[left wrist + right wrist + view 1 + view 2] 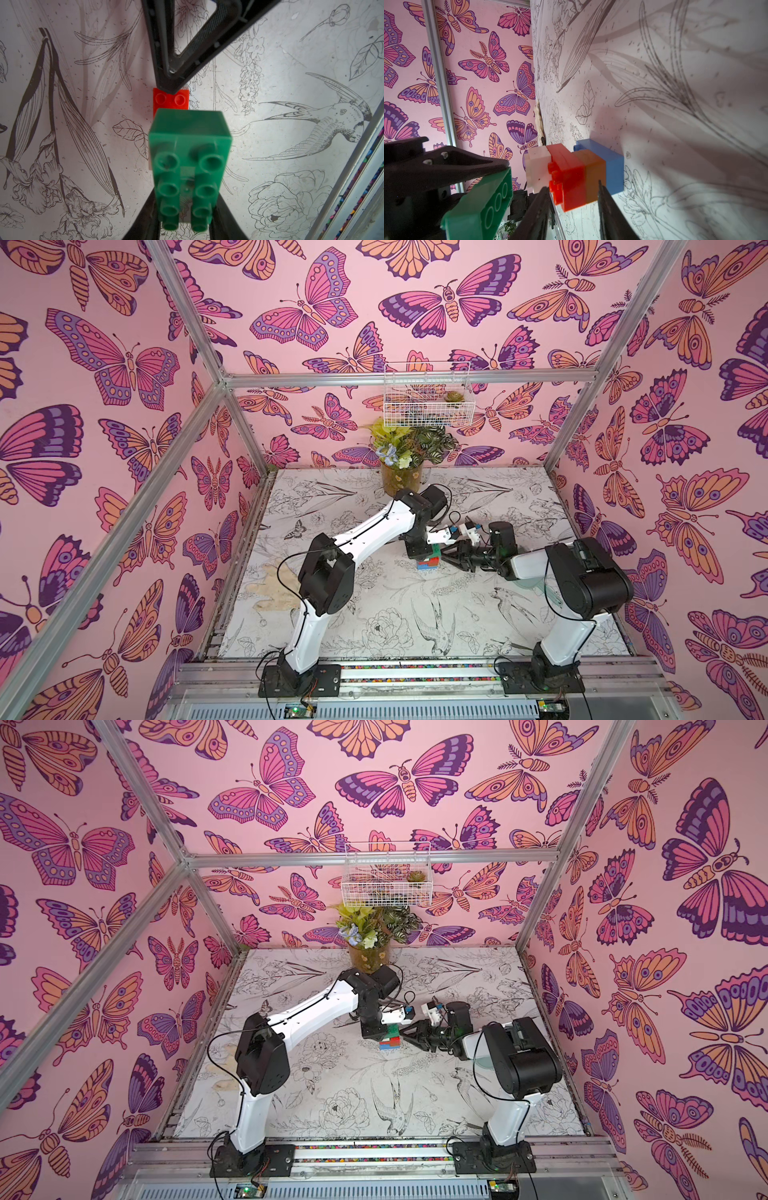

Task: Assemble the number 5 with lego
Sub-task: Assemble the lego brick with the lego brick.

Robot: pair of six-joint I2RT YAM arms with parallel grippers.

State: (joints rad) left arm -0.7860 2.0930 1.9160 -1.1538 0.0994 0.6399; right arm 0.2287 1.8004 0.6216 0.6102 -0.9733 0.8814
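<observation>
Mid-table, btwn both arms, your stack [428, 562] stands: blue brick [612, 164] at the base, then orange brick [593, 176], red brick [569, 178], white brick [537, 168]. Your left gripper [185, 209] is clamped on the green brick [190, 145], near the white one but apart, prob. to press on as the 5's top bar. Right gripper [571, 187] straddles red & orange, jaws narrow, likely bracing; can't tell if it's squeezing. Table [374, 614] has a floral line print, somewhat worn; butterfly walls [104, 364], vase [401, 479] at the back.

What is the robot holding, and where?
The left pincer grips the green brick by its long sides, near one end. The right pincer straddles the brick stack; whether it grips is unclear.
</observation>
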